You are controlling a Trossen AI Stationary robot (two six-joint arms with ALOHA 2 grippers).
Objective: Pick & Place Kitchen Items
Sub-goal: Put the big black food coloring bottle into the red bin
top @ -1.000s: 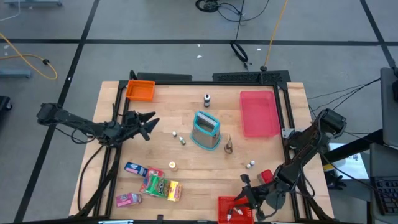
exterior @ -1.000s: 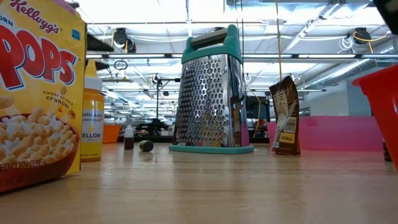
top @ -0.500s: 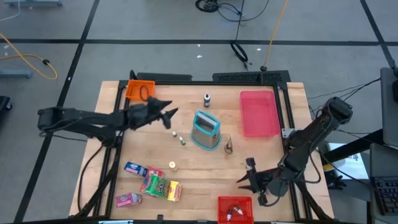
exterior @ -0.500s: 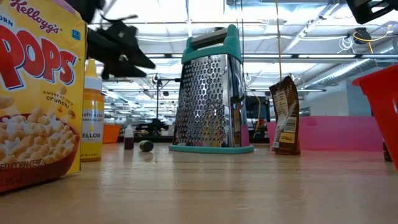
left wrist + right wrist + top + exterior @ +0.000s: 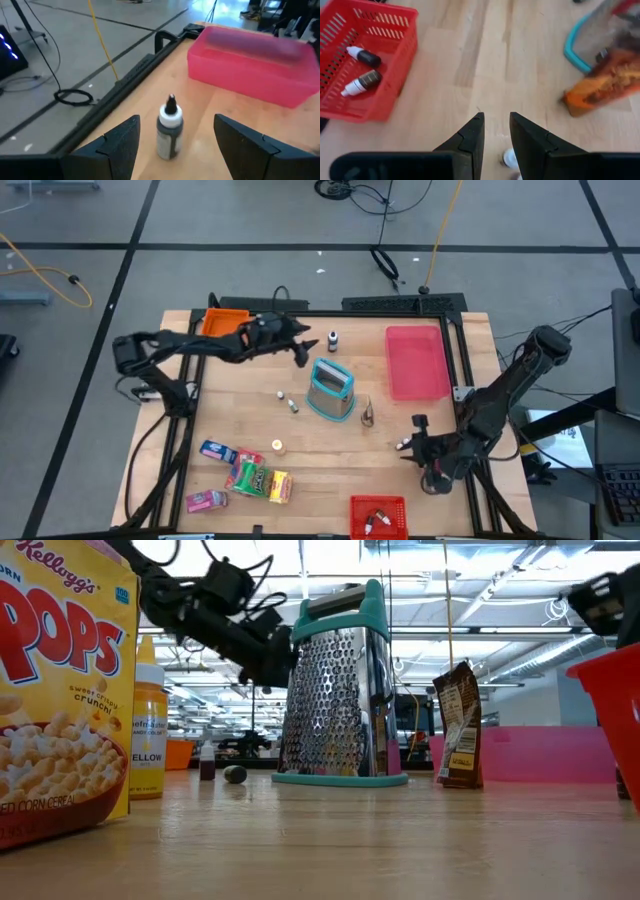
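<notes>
From above, the left claw hangs open and empty just left of the small dark bottle, behind the grater. The right claw, narrowly parted and empty, sits by a tiny white bottle right of the grater.

At counter height, a cereal box stands left of the grater.

The left wrist shows open fingers flanking the dark bottle.

The right wrist shows two bottles in the red bin.
</notes>
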